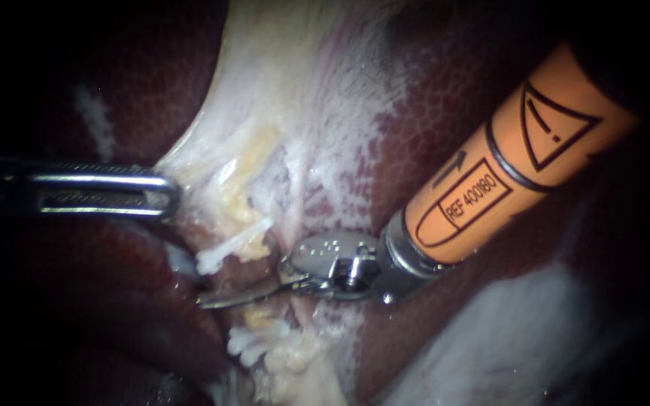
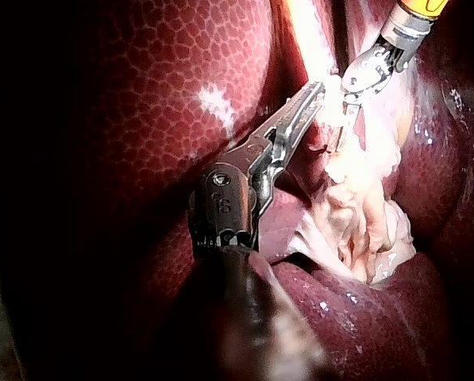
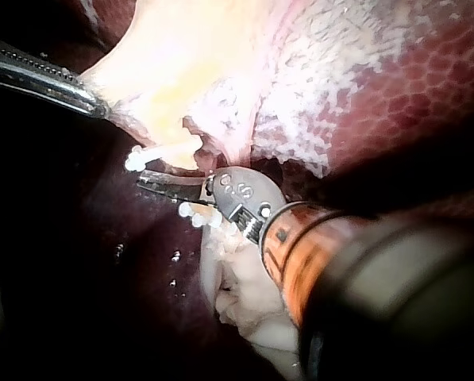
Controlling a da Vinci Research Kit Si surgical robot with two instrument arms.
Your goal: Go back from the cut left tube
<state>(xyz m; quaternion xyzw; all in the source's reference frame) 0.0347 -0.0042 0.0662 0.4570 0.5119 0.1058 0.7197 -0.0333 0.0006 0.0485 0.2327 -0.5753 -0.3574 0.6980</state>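
Your right instrument [image 1: 218,299] has its blades closed on nothing, lying in the gap of the cut tube [image 1: 223,252]. One white stump sits just far of the blades, and the other stump [image 1: 248,340] sits just near them. Your left instrument [image 1: 165,194], left of the cut, is clenched on the edge of the pale tissue [image 1: 212,162].

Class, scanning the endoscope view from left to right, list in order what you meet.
The left instrument, shut on the pale tissue → white clip on a cut tube end → metal wrist → orange shaft.
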